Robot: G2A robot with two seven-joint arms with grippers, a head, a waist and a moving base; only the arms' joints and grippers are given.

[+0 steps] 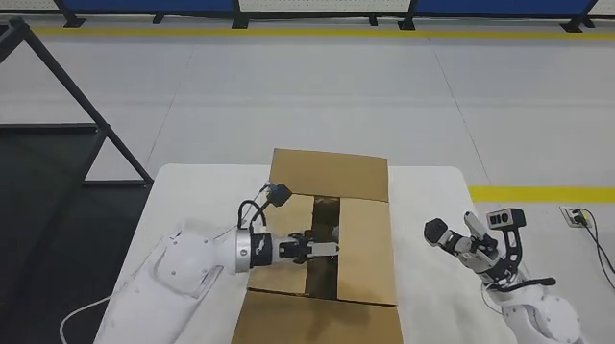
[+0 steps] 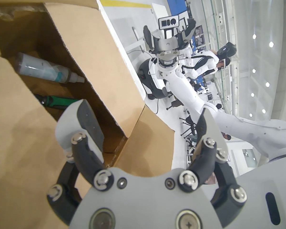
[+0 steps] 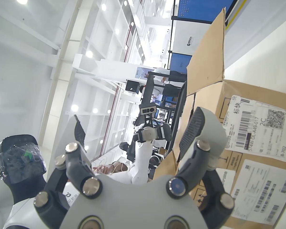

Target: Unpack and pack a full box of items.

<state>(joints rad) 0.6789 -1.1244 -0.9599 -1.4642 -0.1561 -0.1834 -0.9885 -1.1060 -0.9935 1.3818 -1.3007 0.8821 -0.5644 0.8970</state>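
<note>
An open cardboard box point(image 1: 363, 248) stands on the white table point(image 1: 192, 190) with its back and front flaps folded outward. My left gripper point(image 1: 327, 247) hovers over the box's opening, open and holding nothing point(image 2: 145, 125). Inside the box lie a clear bottle with a white cap point(image 2: 45, 69) and a green-handled tool point(image 2: 58, 101). My right gripper point(image 1: 454, 227) is held above the table to the right of the box, open and empty point(image 3: 138, 129). The box's labelled side wall point(image 3: 252, 144) shows beside the right gripper's fingers. The rest of the box's inside is hidden by its flaps.
A black metal frame point(image 1: 58, 85) stands off the table's left side. The back flap point(image 1: 330, 173) and the front flap point(image 1: 317, 323) stick out from the box. Bare table lies on both sides of the box.
</note>
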